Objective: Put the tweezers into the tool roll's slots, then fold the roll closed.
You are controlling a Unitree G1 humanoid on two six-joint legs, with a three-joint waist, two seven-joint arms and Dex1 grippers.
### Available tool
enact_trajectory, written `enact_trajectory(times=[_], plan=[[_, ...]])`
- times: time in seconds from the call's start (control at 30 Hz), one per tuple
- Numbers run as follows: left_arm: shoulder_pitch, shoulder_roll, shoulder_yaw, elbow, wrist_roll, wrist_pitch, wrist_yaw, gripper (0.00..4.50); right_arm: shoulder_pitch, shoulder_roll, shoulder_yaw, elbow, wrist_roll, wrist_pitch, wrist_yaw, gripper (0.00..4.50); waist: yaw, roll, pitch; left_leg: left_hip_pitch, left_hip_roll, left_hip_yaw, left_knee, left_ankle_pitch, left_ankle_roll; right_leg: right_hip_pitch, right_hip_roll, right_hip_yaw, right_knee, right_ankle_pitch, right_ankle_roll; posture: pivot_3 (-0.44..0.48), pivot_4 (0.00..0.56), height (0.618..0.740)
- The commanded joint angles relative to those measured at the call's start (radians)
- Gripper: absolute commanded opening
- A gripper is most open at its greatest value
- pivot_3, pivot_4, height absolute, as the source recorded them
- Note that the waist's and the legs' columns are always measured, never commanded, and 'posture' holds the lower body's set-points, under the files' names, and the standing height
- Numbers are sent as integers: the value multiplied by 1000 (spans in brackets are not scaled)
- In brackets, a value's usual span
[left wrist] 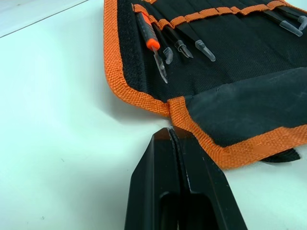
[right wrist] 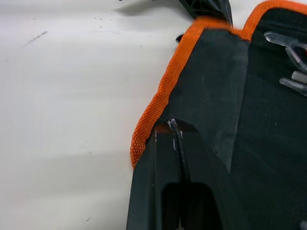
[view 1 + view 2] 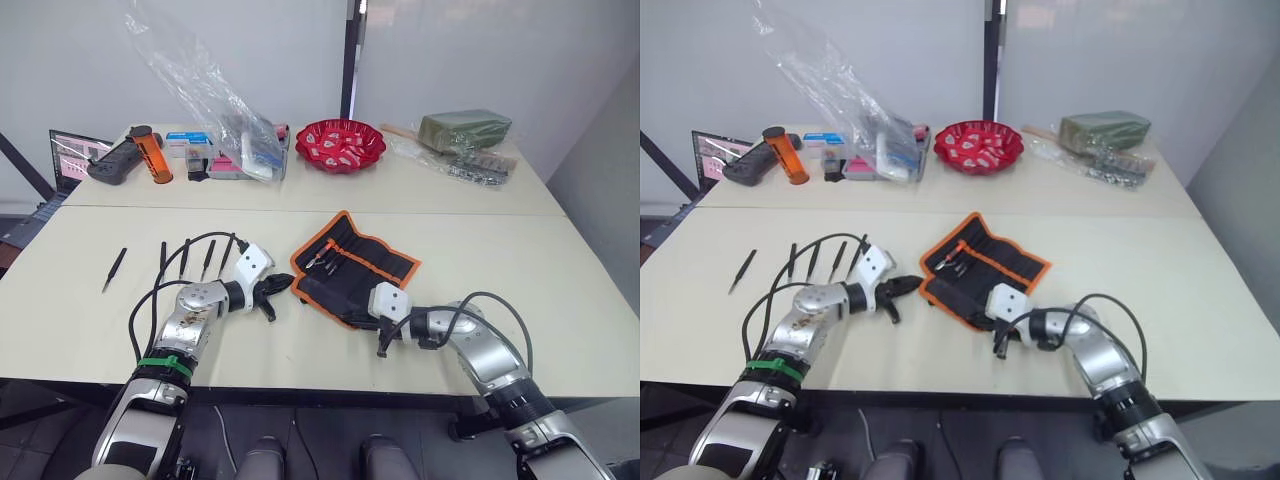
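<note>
The tool roll [image 3: 352, 266] is laid open mid-worktop [image 3: 560, 260], long axis running 10 to 4 o'clock. The tweezers [image 3: 183, 260] are lined up at 9 o'clock behind the nearer left end effector [image 3: 278, 288], pressed together empty. The right end effector [image 2: 175, 129] is held together at the roll's near edge.

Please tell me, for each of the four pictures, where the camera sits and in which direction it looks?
Left eye: on the head, looking down over the cream table; both arms show.
Right eye: beside it, same scene.
Left wrist: along the shut left pincer at the open black fabric tool roll with orange trim.
Right wrist: along the shut right pincer, at the roll's orange edge.
Shared: both wrist views show the roll; the eye views also show loose slim black tweezers and a red bowl.
</note>
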Motion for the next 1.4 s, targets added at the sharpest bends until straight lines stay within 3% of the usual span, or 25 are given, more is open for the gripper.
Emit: enact_trajectory(times=[0.03, 0.23, 0.3, 0.37, 0.57, 0.67, 0.83, 1.03, 1.13, 1.4], plan=[[-2, -9, 48, 11, -34, 58, 14, 47, 1, -14, -26, -64, 41, 54, 26, 0, -1, 0, 2, 0, 0, 0, 0, 0, 0, -1, 0, 0, 0, 0, 0, 0, 150, 740], [9, 9, 119, -82, -95, 111, 6, 47, -50, -8, -135, -156, 196, 198, 39, 0, -8, 0, 17, -5, 0, 0, 1, 0, 0, -5, 0, 0, 1, 0, 0, 0, 150, 740], [28, 30, 140, -138, -106, 126, 7, 47, -66, -19, -169, -160, 231, 233, 46, 0, -10, -1, 18, -14, 0, 0, 2, 0, 0, -14, 0, 0, 3, 1, -1, 0, 150, 740], [52, 52, 175, -216, -129, 154, 17, 47, -88, -34, -201, -145, 252, 253, 52, 0, -9, -1, 20, -19, 0, 0, 4, 0, 0, -19, 0, 0, 5, 5, -7, 0, 150, 740], [183, 139, 312, -508, -225, 265, 69, 47, -155, -86, -248, -11, 254, 252, 95, 0, -9, -1, 26, -21, 0, -1, 4, 0, 0, -20, 0, 0, 3, 5, -8, 0, 150, 740], [283, 176, 401, -647, -269, 322, 114, 847, -194, -98, -251, 59, 259, 257, 130, 0, -13, -1, 27, -20, 1, -1, 3, 0, 0, -20, 0, 0, 3, 5, -8, 0, 150, 740], [479, 180, 581, -831, -322, 342, 198, 2488, -259, -89, -257, 148, 254, 230, 167, 1547, -11, -1, 30, -20, 1, 0, 3, 0, 0, -20, 0, 0, 3, 5, -8, 0, 150, 740], [771, 85, 827, -990, -335, 285, 309, 4426, -358, -51, -245, 280, 248, 198, 227, 3552, -11, -1, 31, -19, 1, 0, 3, 0, 0, -20, 0, 0, 3, 5, -9, 0, 150, 740], [944, -31, 947, -1029, -327, 232, 366, 4500, -430, -12, -233, 330, 267, 221, 279, 4470, -15, -1, 32, -20, 1, 1, 4, 0, 0, -19, -1, 1, 2, 6, -9, 0, 150, 740], [1159, -243, 1036, -1040, -359, 121, 453, 4500, -519, 30, -153, 271, 307, 352, 469, 4470, -3, -4, 32, -20, 1, 2, 6, -1, -1, -19, 0, 1, 1, 5, -8, 0, 150, 740]])
